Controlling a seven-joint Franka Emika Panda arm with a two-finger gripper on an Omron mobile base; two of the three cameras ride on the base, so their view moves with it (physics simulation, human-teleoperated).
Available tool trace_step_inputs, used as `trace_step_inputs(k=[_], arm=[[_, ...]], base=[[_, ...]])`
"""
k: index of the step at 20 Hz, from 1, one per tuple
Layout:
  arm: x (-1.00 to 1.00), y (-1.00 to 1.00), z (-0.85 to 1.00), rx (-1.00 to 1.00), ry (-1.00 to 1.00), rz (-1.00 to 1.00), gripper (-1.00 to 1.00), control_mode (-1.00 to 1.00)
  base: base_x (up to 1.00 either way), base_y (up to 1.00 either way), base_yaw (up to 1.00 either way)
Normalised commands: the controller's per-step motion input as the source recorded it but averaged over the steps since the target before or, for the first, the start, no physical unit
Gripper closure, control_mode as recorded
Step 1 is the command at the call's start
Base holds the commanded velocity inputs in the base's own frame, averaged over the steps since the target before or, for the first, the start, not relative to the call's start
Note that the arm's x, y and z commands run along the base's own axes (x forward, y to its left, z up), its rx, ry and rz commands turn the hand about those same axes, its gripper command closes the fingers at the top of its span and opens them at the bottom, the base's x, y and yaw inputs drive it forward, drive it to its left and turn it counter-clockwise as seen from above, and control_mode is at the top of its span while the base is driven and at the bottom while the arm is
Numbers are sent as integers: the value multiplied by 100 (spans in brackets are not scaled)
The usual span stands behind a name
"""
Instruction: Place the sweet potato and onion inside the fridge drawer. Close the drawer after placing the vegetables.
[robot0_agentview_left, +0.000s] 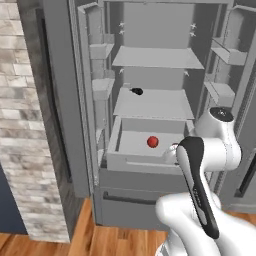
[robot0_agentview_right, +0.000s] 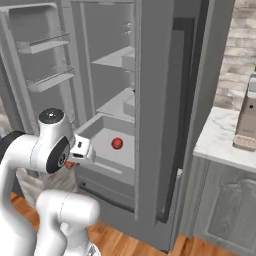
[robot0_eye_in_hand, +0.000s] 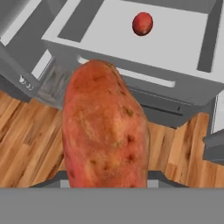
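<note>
Centrally, one sweet potato (robot0_eye_in_hand: 105, 129) clenched in the tool (robot0_eye_in_hand: 107, 183), hanging over the wooden floor (robot0_eye_in_hand: 30, 144) just before the front of the one open fridge drawer (robot0_eye_in_hand: 131, 76). Inside that drawer, one onion (robot0_agentview_left: 153, 142) resting alone. Above, on one fridge shelf (robot0_agentview_left: 155, 105), one small black object (robot0_agentview_left: 137, 91).

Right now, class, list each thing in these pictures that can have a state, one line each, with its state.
Sweet potato: held in the shut fingers, outside the drawer.
Onion: resting inside the drawer.
Drawer: pulled open.
Fridge doors: open.
</note>
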Motion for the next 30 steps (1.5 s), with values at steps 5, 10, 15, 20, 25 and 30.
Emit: trace_step_inputs(k=[5, 10, 15, 20, 25, 30], arm=[[0, 0, 0, 0, 0, 0, 100, 100], [0, 0, 0, 0, 0, 0, 100, 100], [0, 0, 0, 0, 0, 0, 100, 100], [71, 5, -43, -5, 1, -3, 100, -100], [95, 11, -62, -3, 14, 0, 100, -100], [31, 6, -43, 0, 13, 3, 100, -100]], base=[[55, 25, -20], [61, 15, -14], [37, 0, -7], [0, 0, 0], [0, 0, 0], [0, 0, 0]])
